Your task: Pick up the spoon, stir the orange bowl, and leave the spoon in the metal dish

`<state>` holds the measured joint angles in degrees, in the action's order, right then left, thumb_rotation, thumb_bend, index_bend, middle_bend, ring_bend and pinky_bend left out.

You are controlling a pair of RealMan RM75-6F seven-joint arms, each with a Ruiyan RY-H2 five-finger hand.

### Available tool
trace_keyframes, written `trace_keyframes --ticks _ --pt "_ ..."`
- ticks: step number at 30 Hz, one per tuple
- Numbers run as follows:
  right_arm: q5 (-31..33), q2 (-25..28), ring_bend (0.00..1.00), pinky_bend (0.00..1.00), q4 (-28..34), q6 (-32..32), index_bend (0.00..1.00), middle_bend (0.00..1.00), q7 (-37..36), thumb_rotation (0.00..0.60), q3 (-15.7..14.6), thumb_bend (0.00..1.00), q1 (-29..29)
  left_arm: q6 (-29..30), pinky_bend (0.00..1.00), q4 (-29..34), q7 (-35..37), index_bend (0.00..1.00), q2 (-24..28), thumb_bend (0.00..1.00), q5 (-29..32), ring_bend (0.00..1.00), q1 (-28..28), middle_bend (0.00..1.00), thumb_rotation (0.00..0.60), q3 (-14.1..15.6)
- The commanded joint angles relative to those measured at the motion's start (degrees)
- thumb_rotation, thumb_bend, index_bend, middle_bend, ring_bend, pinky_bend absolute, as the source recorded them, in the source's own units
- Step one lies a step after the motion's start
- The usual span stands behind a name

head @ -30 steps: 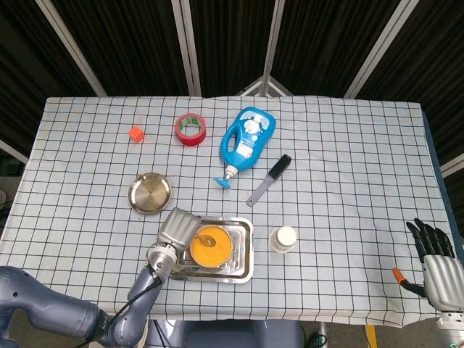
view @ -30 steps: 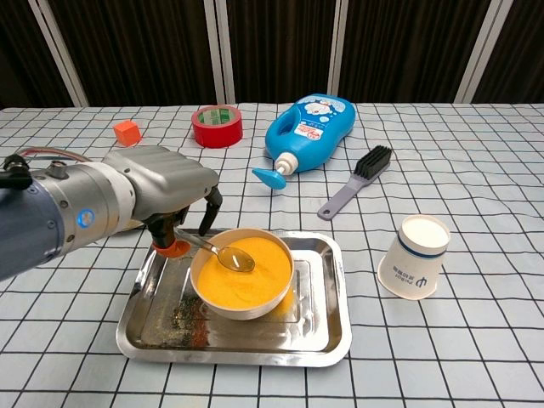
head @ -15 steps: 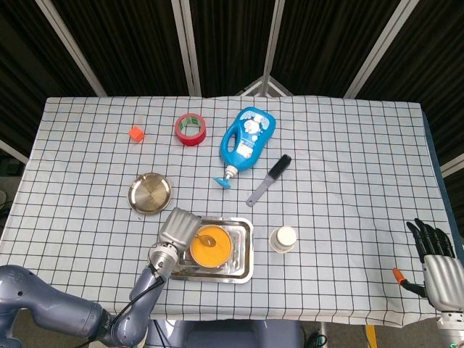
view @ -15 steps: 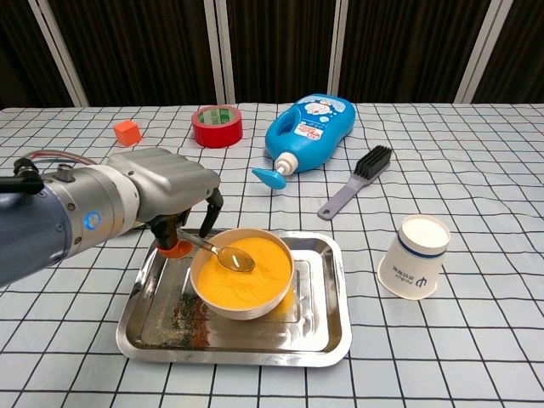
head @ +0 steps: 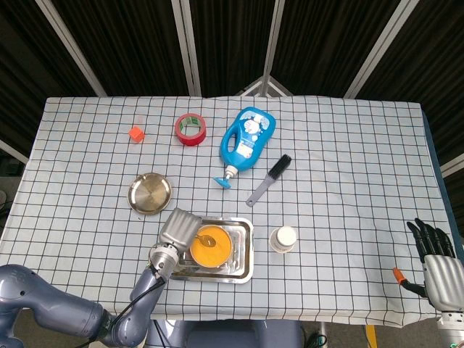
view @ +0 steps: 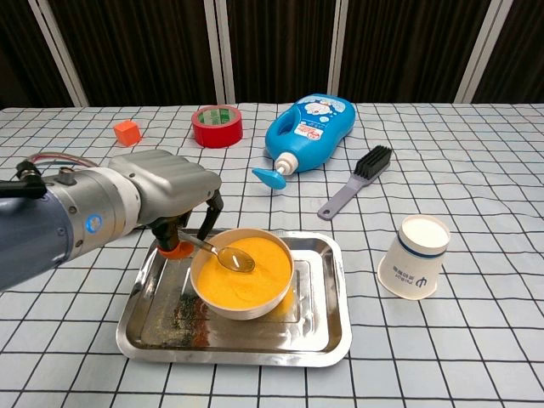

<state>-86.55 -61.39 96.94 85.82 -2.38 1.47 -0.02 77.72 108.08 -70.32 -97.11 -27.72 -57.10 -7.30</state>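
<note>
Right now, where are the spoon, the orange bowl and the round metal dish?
spoon (view: 231,257): chest view, on its scoop.
orange bowl (view: 242,274): chest view, on the orange contents.
round metal dish (head: 150,193): head view, at its centre.

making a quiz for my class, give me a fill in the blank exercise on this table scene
1. The left hand holds the ____, whose tip lies in the orange bowl.
2. The orange bowl stands in a rectangular metal ____.
3. The blue bottle lies between the brush and the roll of red ____.
4. The right hand holds ____.

Missing words: spoon; tray; tape; nothing
</note>
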Motion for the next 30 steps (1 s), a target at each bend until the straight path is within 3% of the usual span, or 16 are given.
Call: trace_keyframes --ticks 1,30 --pt "0.01 0.00 0.00 0.00 0.02 0.01 0.00 0.00 -0.02 0.600 0.00 0.31 -0.01 0.05 1.00 -0.03 0.11 0.49 -0.03 0.53 -0.05 1.00 -0.06 1.00 0.600 0.01" --pt "0.03 0.06 0.00 0.00 0.03 0.06 0.00 0.00 -0.05 0.600 0.00 0.31 -0.06 0.23 1.00 0.20 1.59 0.54 1.05 0.62 -2.60 1.00 -0.10 1.00 0.600 1.56"
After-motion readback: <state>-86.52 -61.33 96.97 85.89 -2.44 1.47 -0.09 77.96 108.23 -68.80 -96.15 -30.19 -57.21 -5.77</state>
